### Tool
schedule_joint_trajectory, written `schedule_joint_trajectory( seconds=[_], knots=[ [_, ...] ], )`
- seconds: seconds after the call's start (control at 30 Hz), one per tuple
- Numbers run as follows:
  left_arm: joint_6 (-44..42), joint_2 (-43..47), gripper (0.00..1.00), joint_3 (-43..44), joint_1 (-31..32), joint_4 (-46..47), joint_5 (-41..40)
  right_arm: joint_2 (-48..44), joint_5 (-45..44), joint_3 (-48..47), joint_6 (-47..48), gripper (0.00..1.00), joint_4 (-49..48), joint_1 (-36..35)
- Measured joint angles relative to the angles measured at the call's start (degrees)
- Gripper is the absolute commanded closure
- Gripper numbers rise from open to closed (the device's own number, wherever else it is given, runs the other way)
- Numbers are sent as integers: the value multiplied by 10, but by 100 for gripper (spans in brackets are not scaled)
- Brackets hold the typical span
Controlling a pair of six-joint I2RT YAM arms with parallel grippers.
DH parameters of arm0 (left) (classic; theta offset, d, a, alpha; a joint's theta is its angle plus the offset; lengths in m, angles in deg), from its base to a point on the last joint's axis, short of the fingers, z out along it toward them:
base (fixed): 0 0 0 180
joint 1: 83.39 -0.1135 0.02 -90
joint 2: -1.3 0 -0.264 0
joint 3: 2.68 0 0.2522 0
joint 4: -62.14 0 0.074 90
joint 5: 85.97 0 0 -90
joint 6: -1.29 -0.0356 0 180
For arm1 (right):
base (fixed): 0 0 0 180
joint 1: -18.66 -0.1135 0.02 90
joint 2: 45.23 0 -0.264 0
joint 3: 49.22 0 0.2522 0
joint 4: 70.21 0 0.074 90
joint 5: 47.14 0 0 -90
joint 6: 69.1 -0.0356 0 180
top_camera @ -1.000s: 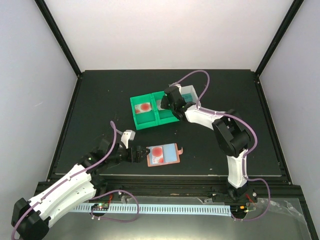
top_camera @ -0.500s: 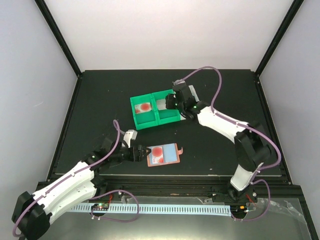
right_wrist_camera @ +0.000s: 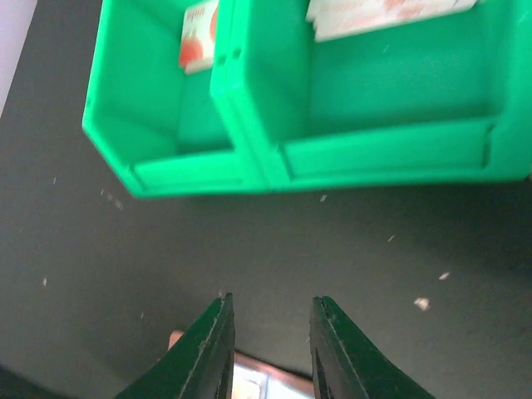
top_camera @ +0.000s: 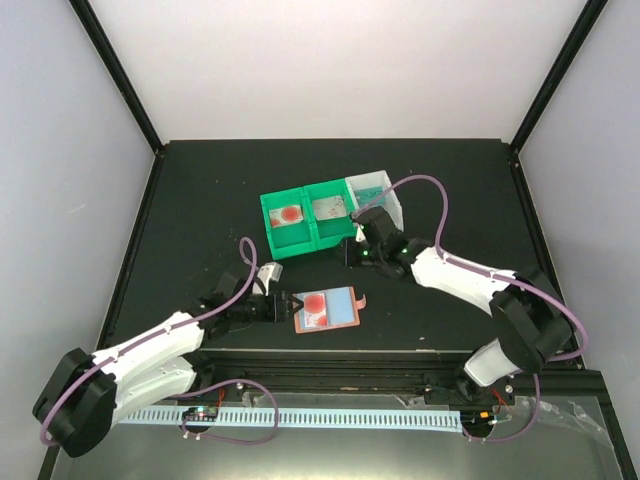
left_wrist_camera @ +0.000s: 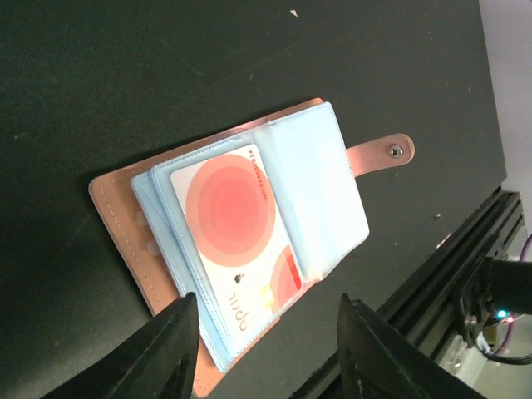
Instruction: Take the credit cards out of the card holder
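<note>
**A:** Where is the card holder (top_camera: 342,310)?

**B:** It lies open on the black table (top_camera: 200,200), blue pockets up, with its snap tab (left_wrist_camera: 391,152) sticking out sideways. 1 white card (left_wrist_camera: 237,220) with a red disc sits in a pocket.

**A:** And the left gripper (left_wrist_camera: 266,299)?

**B:** It is at the holder's side opposite the tab. The jaws are apart and straddle a corner of the holder without clamping anything. 1 finger (left_wrist_camera: 170,349) overlaps the salmon border, and I cannot tell whether it touches.

**A:** The right gripper (right_wrist_camera: 273,299)?

**B:** It hangs between the holder and the green trays (right_wrist_camera: 374,150). Its jaws stand a narrow gap apart, with bare table and an edge of the holder showing between them.

**A:** Any other cards (top_camera: 288,214)?

**B:** At least 3, in the trays beyond the holder, 1 or more per compartment.
</note>
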Motion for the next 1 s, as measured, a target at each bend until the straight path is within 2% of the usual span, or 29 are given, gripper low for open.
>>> schedule_joint_trajectory(
  seconds=[0.07,0.17,0.2,0.47,1.0],
  knots=[
    [1,-14,71,0,-1,7,1,-1,17,15,-6,75,-6,-13],
    [5,-29,96,0,-1,20,1,-1,37,34,-17,75,-20,-29],
    [4,-33,98,0,-3,24,1,-1,43,40,-19,75,-27,-35],
    [3,-71,99,0,-3,48,1,-1,78,77,-36,78,-71,-71],
    [-1,-157,98,0,-3,94,19,21,106,146,-75,81,-140,-88]
  ],
)
